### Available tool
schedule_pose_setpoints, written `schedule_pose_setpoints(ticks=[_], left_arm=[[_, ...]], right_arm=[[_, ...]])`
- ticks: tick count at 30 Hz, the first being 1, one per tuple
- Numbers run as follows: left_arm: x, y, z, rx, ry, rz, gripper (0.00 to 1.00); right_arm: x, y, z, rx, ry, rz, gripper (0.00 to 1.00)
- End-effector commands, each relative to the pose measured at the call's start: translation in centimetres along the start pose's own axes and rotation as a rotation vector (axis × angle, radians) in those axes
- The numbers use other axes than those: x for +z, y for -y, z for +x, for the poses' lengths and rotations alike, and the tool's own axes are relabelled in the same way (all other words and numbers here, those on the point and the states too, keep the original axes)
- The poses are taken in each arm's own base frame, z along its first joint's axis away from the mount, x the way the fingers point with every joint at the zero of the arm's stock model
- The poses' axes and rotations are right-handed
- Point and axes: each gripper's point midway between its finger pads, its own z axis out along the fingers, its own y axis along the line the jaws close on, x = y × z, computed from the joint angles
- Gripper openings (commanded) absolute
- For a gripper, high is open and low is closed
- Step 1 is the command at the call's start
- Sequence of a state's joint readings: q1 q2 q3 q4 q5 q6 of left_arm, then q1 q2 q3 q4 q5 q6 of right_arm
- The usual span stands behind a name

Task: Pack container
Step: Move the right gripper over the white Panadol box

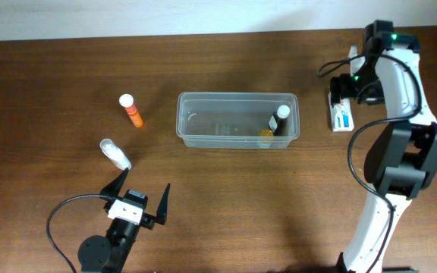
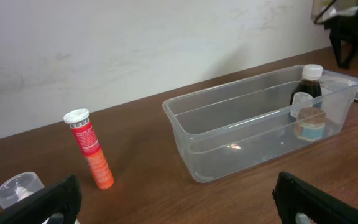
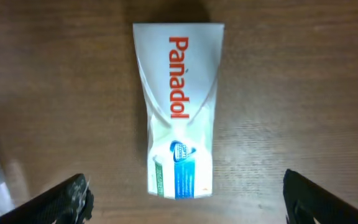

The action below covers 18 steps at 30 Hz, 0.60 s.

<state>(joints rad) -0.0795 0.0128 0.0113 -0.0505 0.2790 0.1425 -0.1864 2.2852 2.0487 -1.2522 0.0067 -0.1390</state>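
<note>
Right claw (image 3: 185, 190): spread wide and pinching nothing, one finger showing at each lower corner of the wrist view. It hangs above a white Panadol box (image 3: 179, 106), which lies flat on the wooden table (image 1: 51, 76) between the fingers, apart from both. In the overhead view this box sits near the table's right side, just below the arm's wrist. Left claw (image 1: 145, 182): spread fully and empty, raised near the front edge of the table. Taking the overhead view as the dial, a clear vial (image 1: 116, 153) stands upright near this claw at 11 o'clock. An orange tube (image 1: 132, 111) with a white cap stands upright further out at 12 o'clock. The container (image 1: 182, 120), a clear rectangular tub, stands at mid-table, at 1 o'clock from the left claw and at 9 o'clock from the Panadol box, apart from it. Inside, at its right end, a dark bottle (image 1: 281, 117) with a white cap stands upright. A small jar (image 1: 267, 136) sits just beside it, at 7 o'clock from the bottle.
</note>
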Motion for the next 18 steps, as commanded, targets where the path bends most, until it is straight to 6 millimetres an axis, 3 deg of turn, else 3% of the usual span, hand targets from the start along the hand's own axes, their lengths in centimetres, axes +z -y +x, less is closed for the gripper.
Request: schedule_pose_setpoints(ticks=[1,8,18], left_arm=[[0.0,0.0,0.1,0.012,-0.002,-0.002,0.99],[0.0,0.0,0.1,0.012,-0.002,-0.002,0.99],[0.0,0.0,0.1,0.012,-0.002,-0.002,0.99]], right_arm=[[1.8,-0.1,0.7,-0.037,-0.032,0.003,0.92],[4.2,-0.3,1.4,-0.047,-0.044,0.001,0.92],[5.6,-0.3,1.3,-0.046,-0.023,0.004,0.92]])
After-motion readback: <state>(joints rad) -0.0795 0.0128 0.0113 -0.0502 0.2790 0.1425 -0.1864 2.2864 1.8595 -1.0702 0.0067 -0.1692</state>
